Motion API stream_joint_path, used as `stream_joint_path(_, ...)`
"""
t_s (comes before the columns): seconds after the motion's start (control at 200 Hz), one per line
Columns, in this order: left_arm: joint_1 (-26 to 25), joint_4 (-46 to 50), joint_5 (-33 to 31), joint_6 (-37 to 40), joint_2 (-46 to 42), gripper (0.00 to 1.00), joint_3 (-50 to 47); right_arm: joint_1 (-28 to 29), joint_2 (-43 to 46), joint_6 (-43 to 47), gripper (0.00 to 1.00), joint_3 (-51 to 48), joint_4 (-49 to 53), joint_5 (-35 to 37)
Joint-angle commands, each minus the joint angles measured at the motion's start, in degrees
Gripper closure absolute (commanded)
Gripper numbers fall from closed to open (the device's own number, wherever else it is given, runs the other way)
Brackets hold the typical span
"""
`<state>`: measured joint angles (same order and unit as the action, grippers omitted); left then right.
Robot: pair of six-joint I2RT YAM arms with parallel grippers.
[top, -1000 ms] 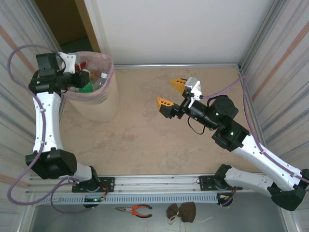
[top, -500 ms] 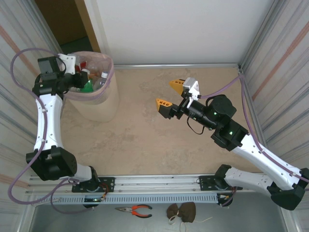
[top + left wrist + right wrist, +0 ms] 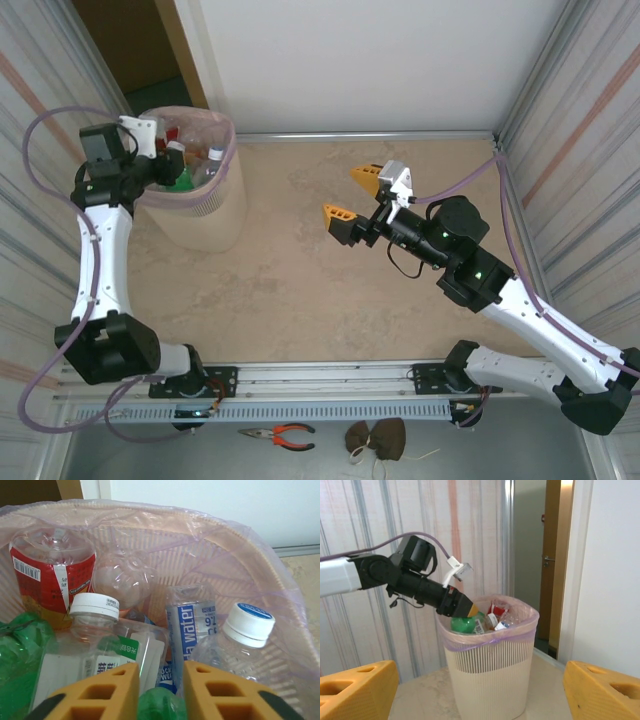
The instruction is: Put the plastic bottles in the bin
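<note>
- Hanging above the bin (image 3: 215, 215) at the upper left of the overhead view, the left claw (image 3: 165, 165) was partly open and empty over a green bottle (image 3: 159, 706).
- That bottle lay beyond the yellow fingers (image 3: 112, 690), inside the rim line and in the heap. Drawing back looked like all the coming move needed. Its long axis could not be read.
- The bin was lined with a thin bag and nearly full. It held a red-labelled bottle (image 3: 52, 575), a white-capped bottle (image 3: 95, 607), a blue-capped bottle (image 3: 248, 625) and another green one at the left edge.
- The right claw (image 3: 352, 193) stood wide and empty at mid-frame, well apart from the bin.
</note>
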<state>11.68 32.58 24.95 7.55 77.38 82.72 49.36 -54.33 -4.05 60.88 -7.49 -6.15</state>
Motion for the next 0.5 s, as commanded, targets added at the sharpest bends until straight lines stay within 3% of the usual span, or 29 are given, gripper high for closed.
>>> stream_joint_path(0.0,0.23,8.92,2.24,-2.65,-1.50,0.66,0.47,-0.40,1.30,-0.63,0.16,1.66,-0.12,0.68)
stream_joint_path(0.25,0.27,8.42,6.23,-5.73,-7.18,0.58,4.92,-0.40,3.46,0.90,0.16,1.43,4.12,4.39)
stream_joint_path(0.491,0.19,8.43,6.13,-8.52,-15.53,0.51,-2.05,-0.89,8.30,2.26,0.13,-1.50,11.17,14.40)
